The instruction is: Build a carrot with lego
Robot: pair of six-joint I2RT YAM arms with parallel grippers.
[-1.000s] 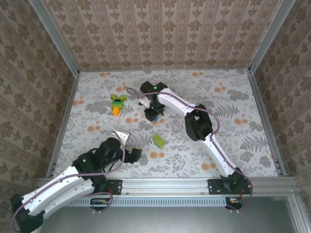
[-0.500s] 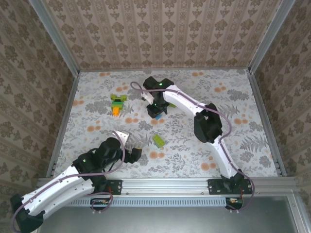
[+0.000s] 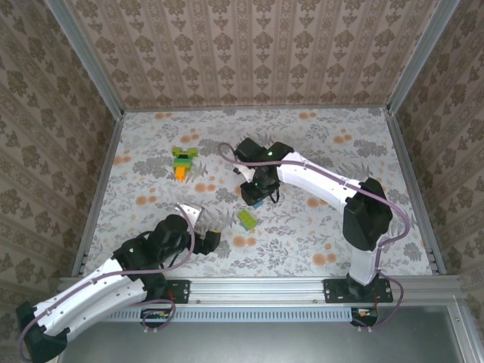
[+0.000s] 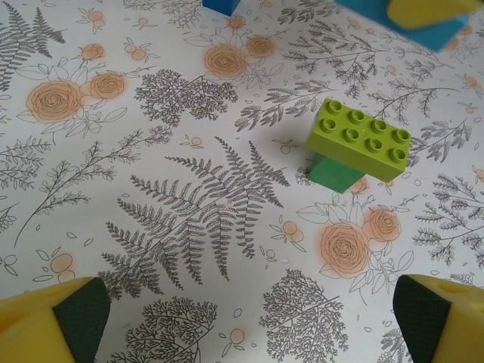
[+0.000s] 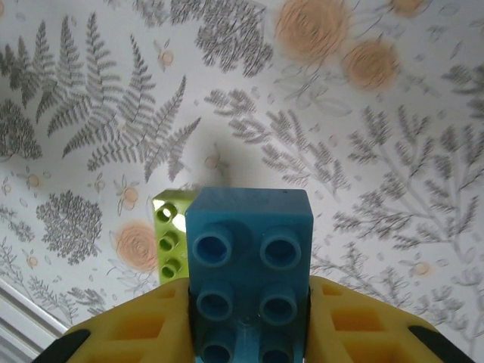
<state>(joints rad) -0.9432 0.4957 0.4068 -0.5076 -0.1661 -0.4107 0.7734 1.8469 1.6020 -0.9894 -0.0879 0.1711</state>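
Jaws on the right gripper [image 5: 249,333] are pinched partway shut on a blue brick [image 5: 249,249], its studs facing the wrist camera. The left gripper [image 4: 249,324] stands fully spread with nothing between its pads, low over the table [image 4: 151,227]. The carrot [image 3: 182,162] lies well apart from both, toward the far left. My worry is the lime brick [image 4: 359,136] stacked on a dark green brick [image 4: 333,172]. The blue brick hangs close by, so a careless descent could knock that pair, or a slack pinch could let it pivot. From the top camera the stack reads as one lime block, and I think the blue brick is off the table, though it is too small there to be sure.
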